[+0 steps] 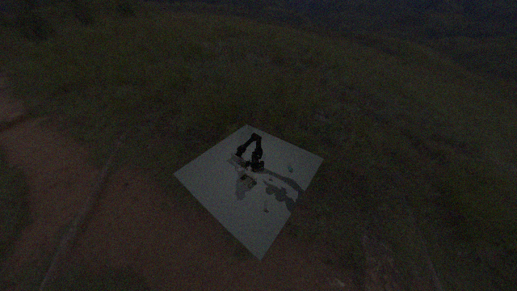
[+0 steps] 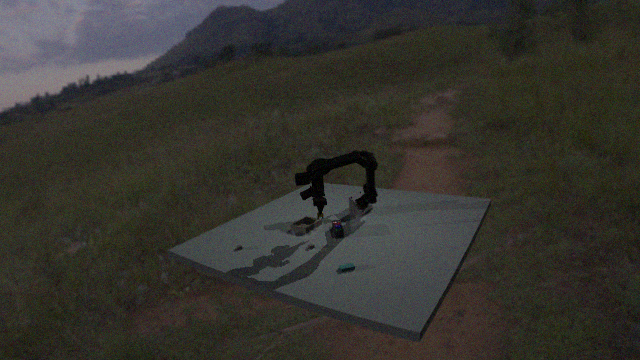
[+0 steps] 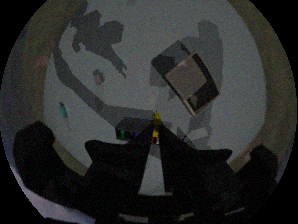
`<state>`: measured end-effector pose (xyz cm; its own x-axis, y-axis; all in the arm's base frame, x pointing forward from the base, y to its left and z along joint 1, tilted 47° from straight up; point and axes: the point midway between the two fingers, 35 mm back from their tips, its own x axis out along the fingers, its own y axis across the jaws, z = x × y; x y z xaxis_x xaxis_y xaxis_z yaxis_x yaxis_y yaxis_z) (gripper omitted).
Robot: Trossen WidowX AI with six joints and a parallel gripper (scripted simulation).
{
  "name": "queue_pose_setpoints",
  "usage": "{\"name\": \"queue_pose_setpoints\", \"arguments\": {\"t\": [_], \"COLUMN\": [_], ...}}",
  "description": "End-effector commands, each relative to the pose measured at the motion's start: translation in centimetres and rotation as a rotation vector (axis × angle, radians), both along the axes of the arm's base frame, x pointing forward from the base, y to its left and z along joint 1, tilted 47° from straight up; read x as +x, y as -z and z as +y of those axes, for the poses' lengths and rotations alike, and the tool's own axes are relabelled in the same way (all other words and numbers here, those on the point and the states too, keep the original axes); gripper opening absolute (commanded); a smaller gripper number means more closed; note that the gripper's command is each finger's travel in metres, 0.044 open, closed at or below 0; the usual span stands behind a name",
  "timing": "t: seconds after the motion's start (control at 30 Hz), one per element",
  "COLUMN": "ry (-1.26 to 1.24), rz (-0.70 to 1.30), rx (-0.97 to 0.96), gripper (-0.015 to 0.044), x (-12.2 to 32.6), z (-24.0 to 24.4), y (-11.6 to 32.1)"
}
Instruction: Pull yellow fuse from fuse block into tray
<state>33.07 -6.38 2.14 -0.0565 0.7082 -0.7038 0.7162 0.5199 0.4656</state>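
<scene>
My gripper (image 2: 320,212) (image 3: 155,126) points down and is shut on the yellow fuse (image 2: 320,217) (image 3: 157,118), which sticks out past the fingertips. The fuse is clear of the fuse block (image 2: 338,230) (image 3: 134,123) and hangs in the air between the block and the tray. The dark block holds other fuses, with green, blue and red showing in the wrist view; the fingers hide part of it. The open brown tray (image 2: 301,230) (image 3: 187,81) lies ahead and to the right in the wrist view. The top view is too dark and distant to show the fuse.
A teal object (image 1: 290,168) (image 2: 346,268) (image 3: 63,110) lies on the table top (image 1: 214,178) (image 2: 400,260), on the block's far side from the tray. A small grey object (image 2: 310,247) (image 3: 98,76) lies to the left of the tray in the wrist view. Another small dark object (image 1: 266,210) (image 2: 238,248) lies farther off.
</scene>
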Motion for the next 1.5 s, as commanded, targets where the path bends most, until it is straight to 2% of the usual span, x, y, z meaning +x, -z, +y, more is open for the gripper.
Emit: {"name": "queue_pose_setpoints", "arguments": {"t": [0.0,0.5,1.47], "ry": [0.0,-0.004,-0.004], "rz": [-0.002,-0.004,-0.005], "rx": [-0.006,0.002,0.004], "gripper": [0.0,0.0,0.0], "x": [0.0,-1.7,-1.9], "z": [-1.9,-7.9,-5.2], "y": [1.8,8.6,11.4]}}
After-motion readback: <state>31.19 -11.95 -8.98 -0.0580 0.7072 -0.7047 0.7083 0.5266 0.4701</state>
